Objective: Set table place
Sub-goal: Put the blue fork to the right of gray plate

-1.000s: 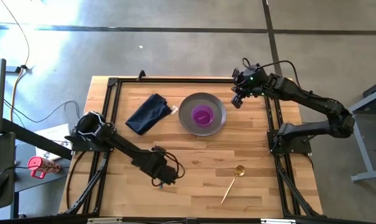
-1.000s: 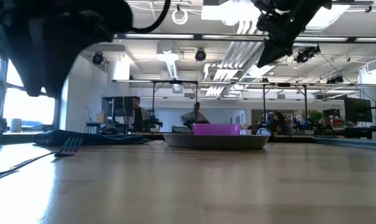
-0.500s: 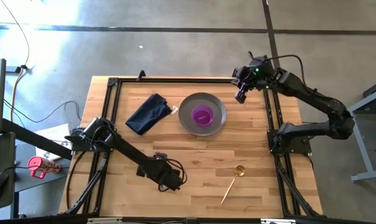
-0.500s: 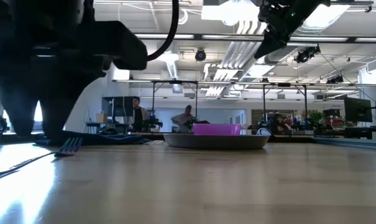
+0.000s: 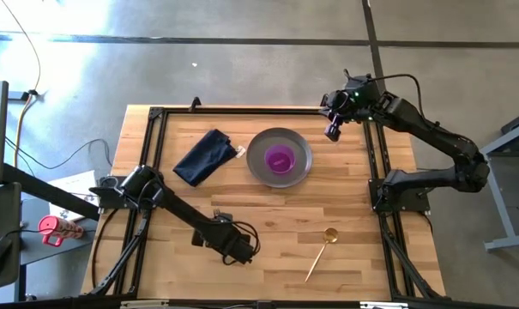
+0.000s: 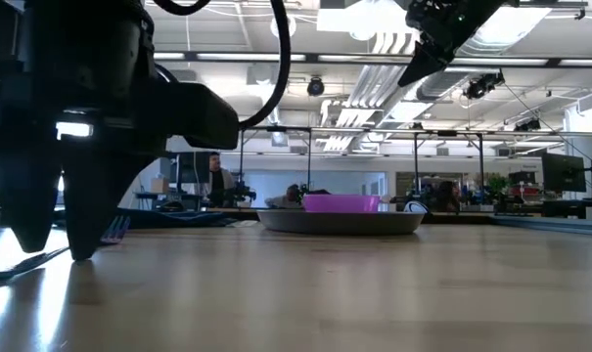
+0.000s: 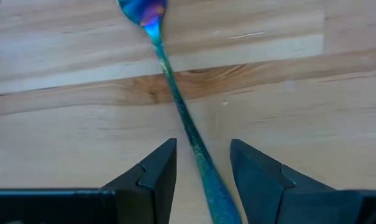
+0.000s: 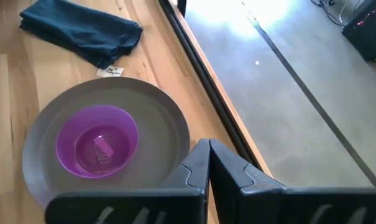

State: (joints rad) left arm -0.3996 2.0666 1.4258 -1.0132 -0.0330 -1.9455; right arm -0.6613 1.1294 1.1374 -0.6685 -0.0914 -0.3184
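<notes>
One plate (image 5: pixel 280 157), one bowl (image 5: pixel 280 160), one napkin (image 5: pixel 204 156), one spoon (image 5: pixel 320 252) and one fork (image 7: pixel 189 130) are counted. The left gripper (image 7: pixel 203 163), since lowered, is spread astride the fork; the right gripper (image 8: pixel 208 163) is clenched empty.

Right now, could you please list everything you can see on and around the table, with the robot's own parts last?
table: one, light wooden planks, black frame.
plate: one, grey, far middle of the table.
bowl: one, magenta, on the plate.
napkin: one, dark navy, left of the plate.
spoon: one, gold, near right.
fork: one, teal handle, lying flat between the left fingers.
left gripper: open, straddling the fork handle, near middle.
right gripper: shut, raised by the plate's far right.
</notes>
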